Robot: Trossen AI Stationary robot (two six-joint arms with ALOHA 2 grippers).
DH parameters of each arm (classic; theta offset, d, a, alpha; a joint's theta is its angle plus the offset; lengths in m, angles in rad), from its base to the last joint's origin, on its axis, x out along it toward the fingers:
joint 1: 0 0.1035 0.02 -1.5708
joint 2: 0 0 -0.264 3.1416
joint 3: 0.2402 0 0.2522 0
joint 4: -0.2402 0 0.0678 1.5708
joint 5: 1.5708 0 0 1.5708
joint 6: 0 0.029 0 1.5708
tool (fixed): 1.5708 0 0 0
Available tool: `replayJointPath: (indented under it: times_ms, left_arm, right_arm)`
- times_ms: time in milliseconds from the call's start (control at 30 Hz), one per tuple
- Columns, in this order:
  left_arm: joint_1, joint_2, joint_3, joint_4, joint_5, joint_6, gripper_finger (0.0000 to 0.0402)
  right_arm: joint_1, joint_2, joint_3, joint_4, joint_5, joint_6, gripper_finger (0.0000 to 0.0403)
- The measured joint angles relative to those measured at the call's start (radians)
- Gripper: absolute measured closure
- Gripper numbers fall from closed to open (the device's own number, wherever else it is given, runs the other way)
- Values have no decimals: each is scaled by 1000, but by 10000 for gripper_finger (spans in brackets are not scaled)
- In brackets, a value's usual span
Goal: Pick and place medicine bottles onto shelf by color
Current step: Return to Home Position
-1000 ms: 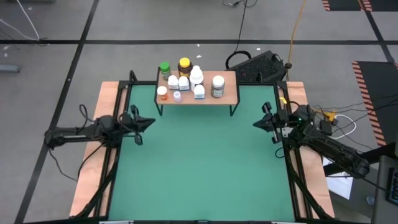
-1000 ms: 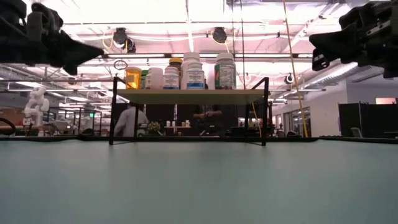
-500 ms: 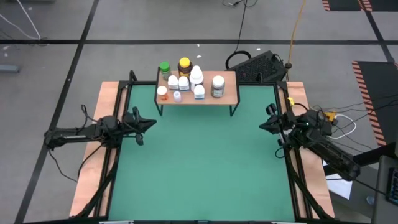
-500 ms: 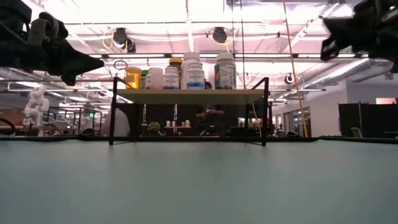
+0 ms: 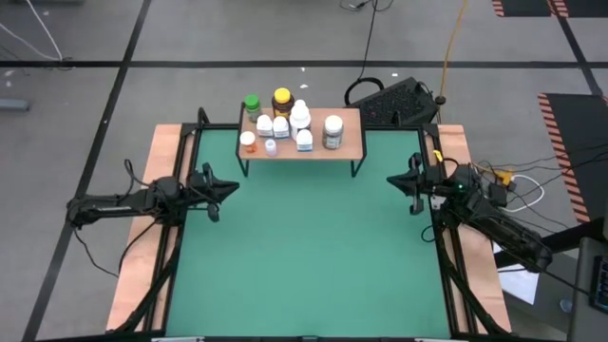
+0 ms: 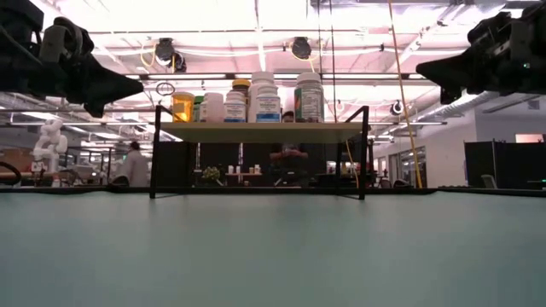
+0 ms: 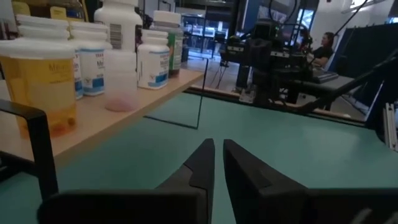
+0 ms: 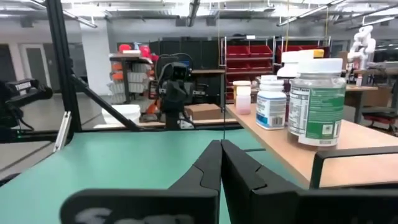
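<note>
The wrist views showed us the fingers: the left gripper (image 7: 217,147) was clenched to a slit and the right gripper (image 8: 219,144) was clenched tight, both holding nothing. From above, we saw the medicine bottles (image 5: 282,124) grouped on the shelf (image 5: 352,142), ahead of both grippers and nearer the left one. Since half a second earlier, the right gripper had edged inward over the green mat (image 5: 304,252), while the left had stayed put.
</note>
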Motion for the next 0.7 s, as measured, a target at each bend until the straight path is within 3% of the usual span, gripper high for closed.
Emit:
replayJointPath:
  times_ms: [267,700]
  left_arm:
    - [0,0,0,2,0,1,364]
    - [0,0,0,2,0,2,364]
  right_arm:
    - [0,1,0,-1,0,-160,403]
    - [0,1,0,-2,-2,-166,403]
